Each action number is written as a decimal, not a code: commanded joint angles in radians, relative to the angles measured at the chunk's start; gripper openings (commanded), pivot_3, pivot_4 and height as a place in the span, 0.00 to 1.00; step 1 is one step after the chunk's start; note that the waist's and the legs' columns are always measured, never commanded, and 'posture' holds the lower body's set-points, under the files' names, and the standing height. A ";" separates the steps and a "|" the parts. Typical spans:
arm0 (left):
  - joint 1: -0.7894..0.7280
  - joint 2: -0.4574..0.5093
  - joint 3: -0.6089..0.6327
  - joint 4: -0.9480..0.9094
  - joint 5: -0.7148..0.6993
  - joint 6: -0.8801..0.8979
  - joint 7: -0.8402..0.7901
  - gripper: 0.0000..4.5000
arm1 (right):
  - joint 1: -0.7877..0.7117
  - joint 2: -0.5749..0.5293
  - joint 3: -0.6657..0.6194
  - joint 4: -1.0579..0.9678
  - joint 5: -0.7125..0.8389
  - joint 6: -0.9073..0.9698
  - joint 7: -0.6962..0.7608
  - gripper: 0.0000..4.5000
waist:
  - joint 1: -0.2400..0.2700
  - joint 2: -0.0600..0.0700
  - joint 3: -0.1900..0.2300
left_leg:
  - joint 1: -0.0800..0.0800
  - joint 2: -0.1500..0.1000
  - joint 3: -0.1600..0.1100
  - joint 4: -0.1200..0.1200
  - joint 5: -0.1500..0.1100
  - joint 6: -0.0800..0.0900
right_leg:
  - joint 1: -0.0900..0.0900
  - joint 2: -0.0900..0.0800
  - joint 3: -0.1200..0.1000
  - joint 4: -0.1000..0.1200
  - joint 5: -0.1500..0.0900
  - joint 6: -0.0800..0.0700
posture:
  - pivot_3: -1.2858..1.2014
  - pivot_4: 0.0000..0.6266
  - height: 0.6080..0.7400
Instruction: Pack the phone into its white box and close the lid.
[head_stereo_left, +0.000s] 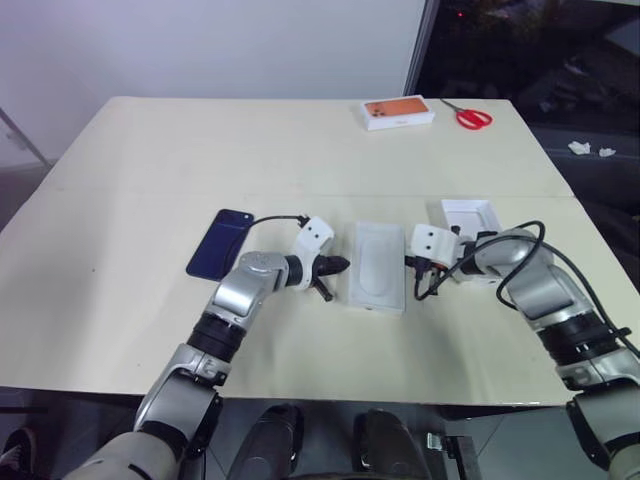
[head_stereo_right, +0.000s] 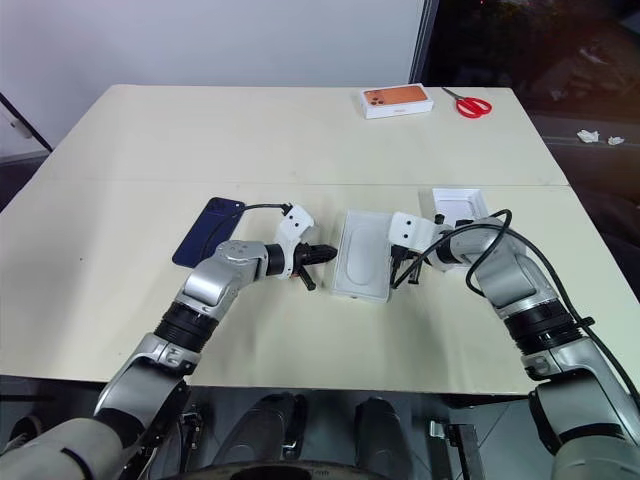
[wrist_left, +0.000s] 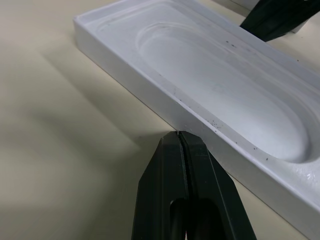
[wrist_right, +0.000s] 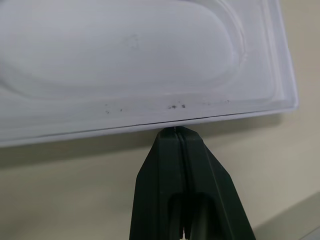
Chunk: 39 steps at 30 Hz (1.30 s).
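The dark blue phone lies flat on the table, left of centre. In the middle lies a white piece with an oval recess; I cannot tell whether the white box is under it. My left gripper is shut and empty, its tip against that piece's left long side. From the other side my right gripper, also shut and empty, meets the right long edge. Behind the right gripper the lid lies as an open white tray, plain inside up, partly hidden by the wrist.
A white box with an orange picture and red-handled scissors sit at the table's far edge. The cream table has a seam across its middle. Dark floor lies beyond its right edge.
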 joint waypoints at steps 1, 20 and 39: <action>0.024 -0.002 -0.019 -0.010 0.017 0.007 0.003 0.01 | -0.020 0.016 -0.001 -0.010 -0.002 -0.009 0.002 0.00 | -0.004 0.000 0.000 | 0.000 0.000 0.000 0.000 0.000 0.000 | 0.000 0.000 0.000 0.000 0.000 0.000 | 0.52 0.24 1.00; 0.090 0.149 0.170 -0.199 -0.086 0.144 -0.009 0.01 | -0.072 0.022 -0.101 -0.021 0.069 0.058 0.000 0.00 | -0.026 0.001 0.002 | -0.002 0.001 0.000 -0.001 0.000 0.000 | -0.004 0.001 0.001 0.002 0.000 0.000 | 0.52 0.24 1.00; 0.070 0.564 0.515 0.040 -0.279 0.288 -0.147 0.98 | -0.180 0.428 0.084 -0.108 0.089 0.172 -0.188 0.00 | -0.041 0.001 0.003 | -0.004 0.000 0.001 -0.007 0.002 -0.004 | -0.012 0.001 0.003 0.005 0.000 0.000 | 0.52 0.24 1.00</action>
